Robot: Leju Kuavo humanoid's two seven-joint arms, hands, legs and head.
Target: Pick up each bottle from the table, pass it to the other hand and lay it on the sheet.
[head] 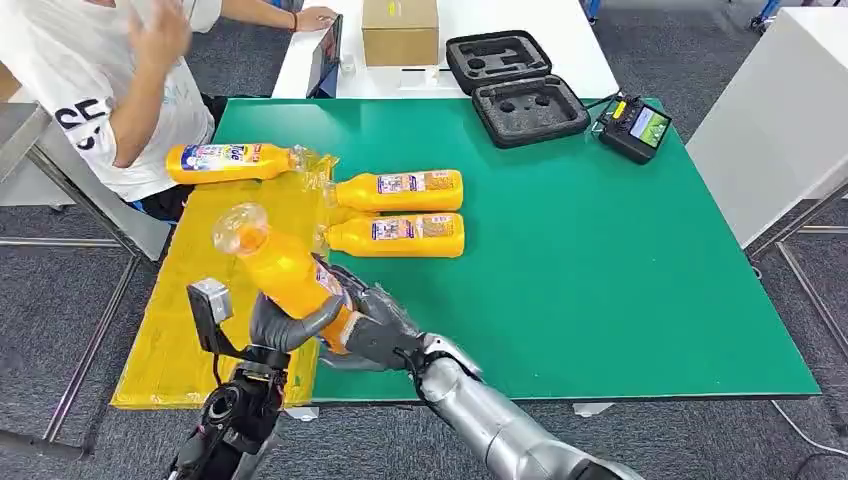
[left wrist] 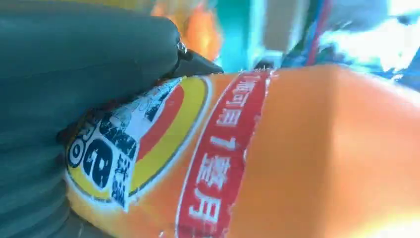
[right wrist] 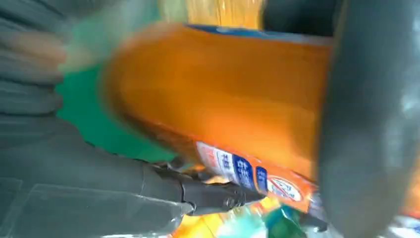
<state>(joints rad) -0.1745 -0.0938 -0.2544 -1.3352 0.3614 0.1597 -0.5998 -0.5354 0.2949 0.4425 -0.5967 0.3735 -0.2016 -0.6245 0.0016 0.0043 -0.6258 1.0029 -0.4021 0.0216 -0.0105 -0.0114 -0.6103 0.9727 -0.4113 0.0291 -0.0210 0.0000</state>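
Where the head view's lower left shows both arms meeting, the left hand [head: 283, 325] and right hand [head: 385, 328] both grip one tilted bottle [head: 285, 272] over the sheet [head: 190, 300], an orange bottle with a clear neck and a printed label; four bottles in all, one lying at the sheet's upper edge [head: 232, 161] and two side by side on the green table [head: 600, 260] at centre [head: 402, 190] [head: 398, 234]. In the left wrist view the bottle's [left wrist: 307, 158] red band and yellow-ringed label sit under the dark fingers [left wrist: 84, 59]. In the blurred right wrist view its orange body [right wrist: 218, 94] lies between fingers [right wrist: 84, 188] and a thick grey thumb [right wrist: 371, 114].
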